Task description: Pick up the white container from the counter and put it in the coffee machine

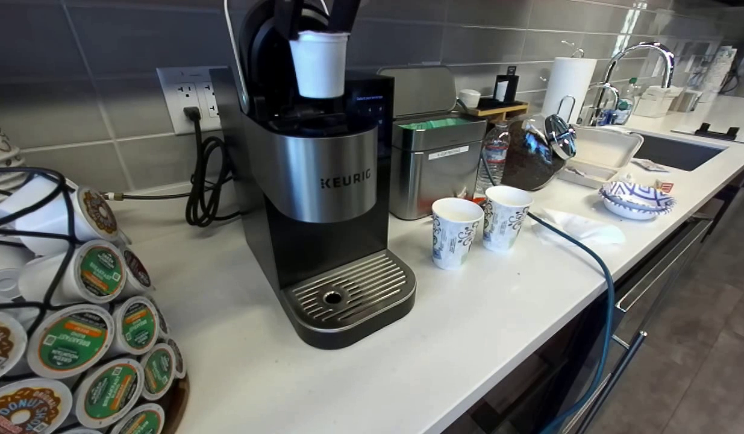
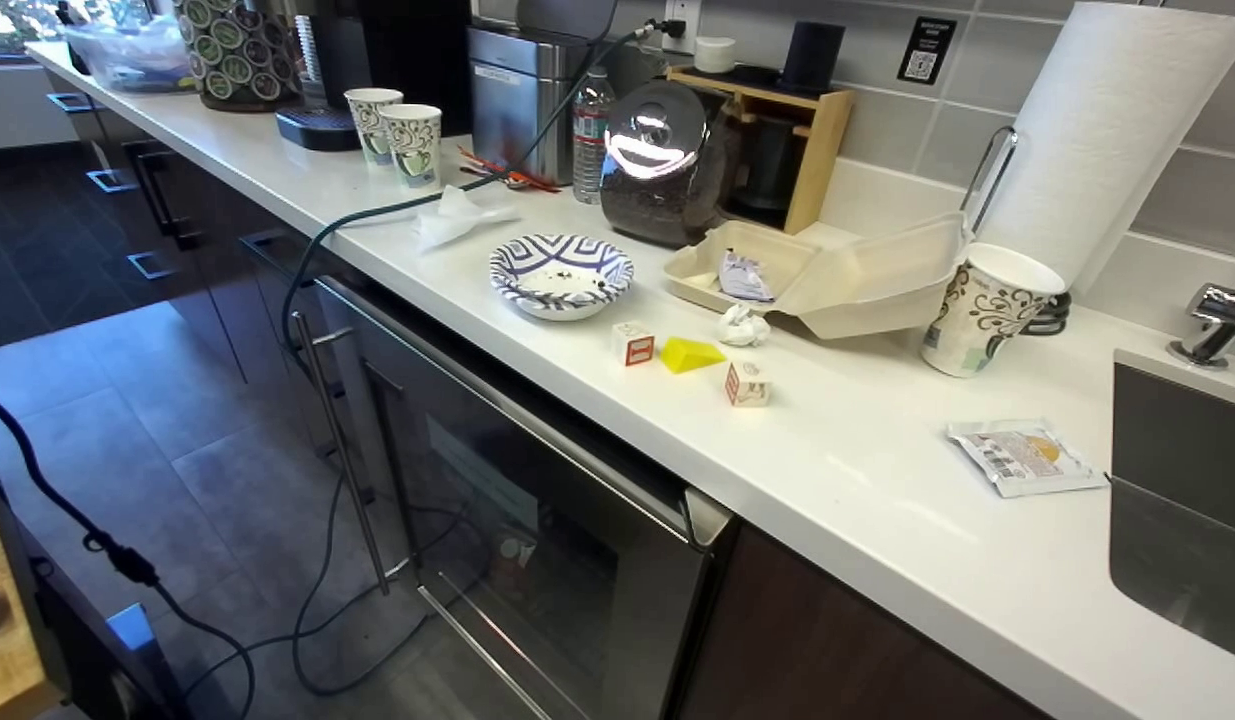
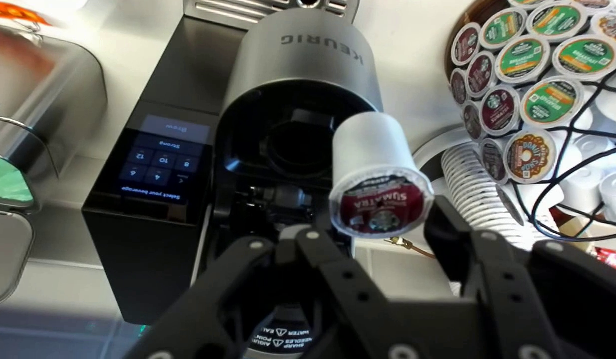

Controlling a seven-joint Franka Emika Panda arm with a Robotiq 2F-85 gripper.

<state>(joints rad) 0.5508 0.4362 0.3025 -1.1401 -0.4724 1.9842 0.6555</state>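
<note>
The white container is a small white coffee pod (image 1: pixel 320 65) with a dark red foil lid, which shows in the wrist view (image 3: pixel 367 144). My gripper (image 1: pixel 317 24) is shut on the pod's lid end, with one finger on each side, as the wrist view (image 3: pixel 380 214) also shows. The pod hangs above the brew head of the Keurig coffee machine (image 1: pixel 323 175). The machine's lid (image 1: pixel 266 60) stands open. In the wrist view the pod appears to the right of the machine's black pod opening (image 3: pixel 300 147). The machine stands on the white counter (image 1: pixel 456 337). An exterior view shows it only partly (image 2: pixel 412 60), without gripper or pod.
A wire rack of coffee pods (image 1: pixel 70 337) stands beside the machine. A steel bin (image 1: pixel 435 169) with its lid up stands on the machine's far side. Two printed paper cups (image 1: pixel 455 232) are near the drip tray (image 1: pixel 350 295). A blue-green cable (image 1: pixel 609 301) crosses the counter.
</note>
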